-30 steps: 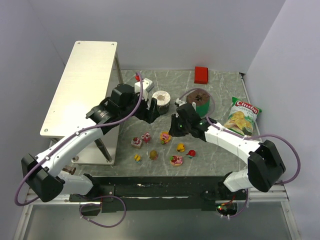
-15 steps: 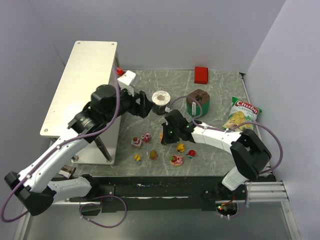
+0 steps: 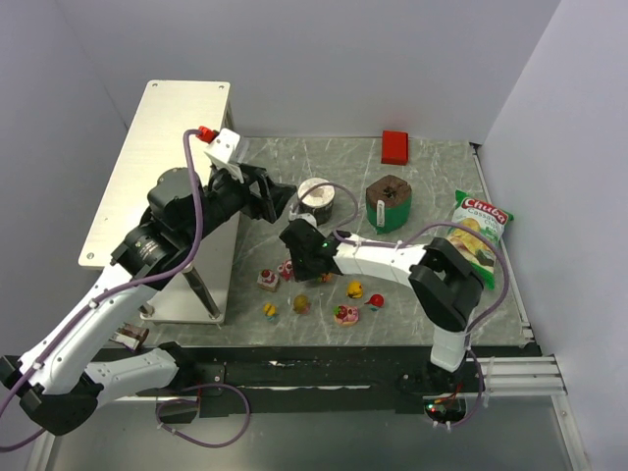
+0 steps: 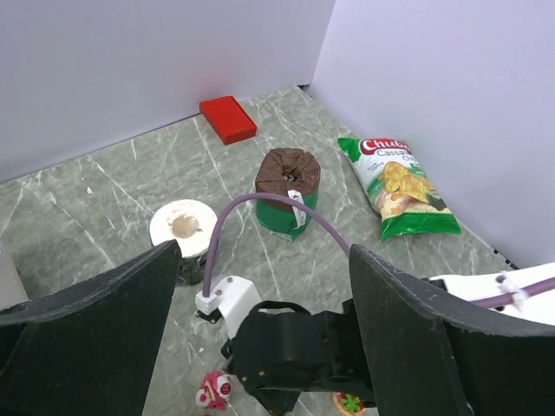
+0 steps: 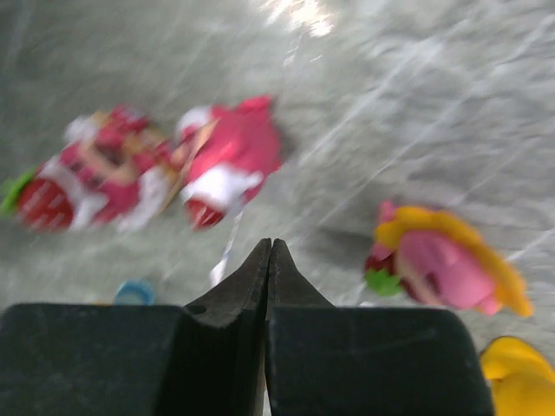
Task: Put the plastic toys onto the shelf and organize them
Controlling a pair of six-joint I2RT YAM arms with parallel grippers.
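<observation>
Several small plastic toys lie on the marble table in front of the arms, among them a pink one (image 3: 287,269), a red-brown one (image 3: 267,280), a yellow one (image 3: 354,289) and a pink-orange one (image 3: 345,315). My right gripper (image 3: 293,259) hangs low over the pink toy, shut with nothing in it. In the right wrist view its tips (image 5: 270,247) point at bare table between a pink-red toy (image 5: 230,160) and a pink-yellow toy (image 5: 447,264). My left gripper (image 3: 273,199) is raised beside the shelf (image 3: 157,167), open and empty; in its wrist view its fingers (image 4: 87,338) frame the right wrist below.
A white cup (image 3: 316,196) and a brown-topped green cup (image 3: 389,202) stand behind the toys. A red block (image 3: 394,146) lies at the back and a green chip bag (image 3: 474,228) at the right. The shelf's thin legs (image 3: 204,289) stand close to the leftmost toys.
My right arm has swept left across the toys and its jaws have closed on nothing. My left arm has lifted and drawn back toward the shelf, opening a little wider.
</observation>
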